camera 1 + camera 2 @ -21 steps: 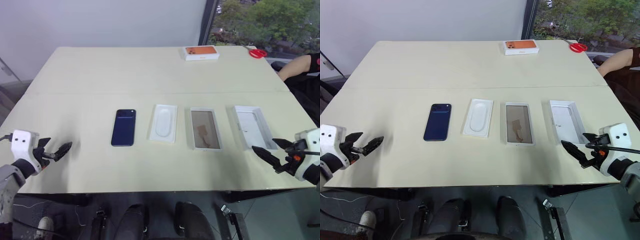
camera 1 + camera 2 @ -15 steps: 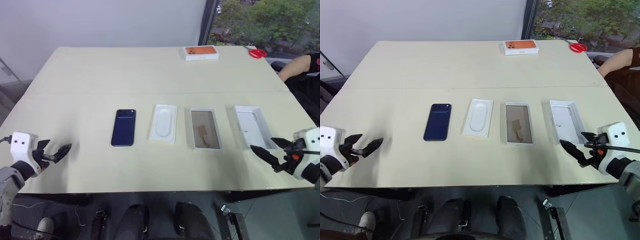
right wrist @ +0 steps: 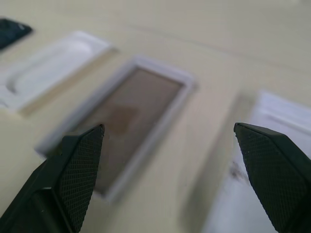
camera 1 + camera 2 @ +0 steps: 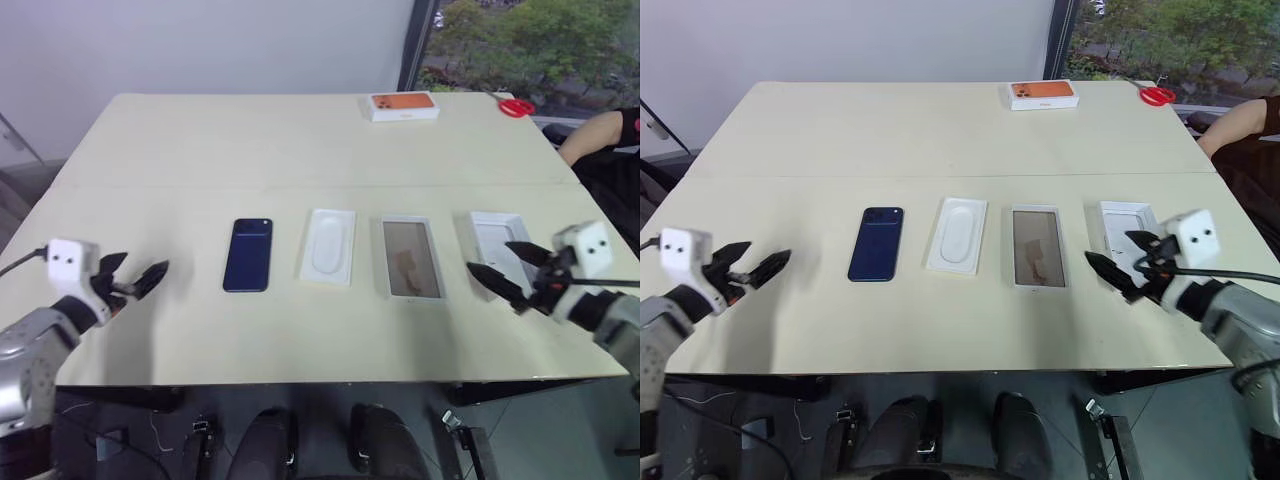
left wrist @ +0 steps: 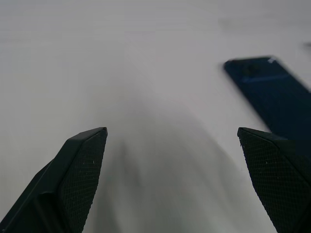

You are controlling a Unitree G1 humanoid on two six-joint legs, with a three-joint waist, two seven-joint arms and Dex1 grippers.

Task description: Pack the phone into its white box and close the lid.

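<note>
So nothing is packed yet: my left gripper [image 4: 140, 283] and right gripper [image 4: 495, 278] are both wide open and empty, the phone [image 4: 248, 254] lies at nine o'clock from the white box [image 4: 410, 259], and the lid [image 4: 503, 248] sits at three o'clock.

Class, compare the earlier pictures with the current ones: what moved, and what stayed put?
Both arms moved inward over the table: the left gripper toward the phone, the right gripper toward the white box and lid. Both remain open and empty. Nothing on the table moved.

phone [image 4: 877, 257], white insert [image 4: 958, 235], white box [image 4: 1038, 246], lid [image 4: 1124, 224] in a row, both pincers spread wide
</note>
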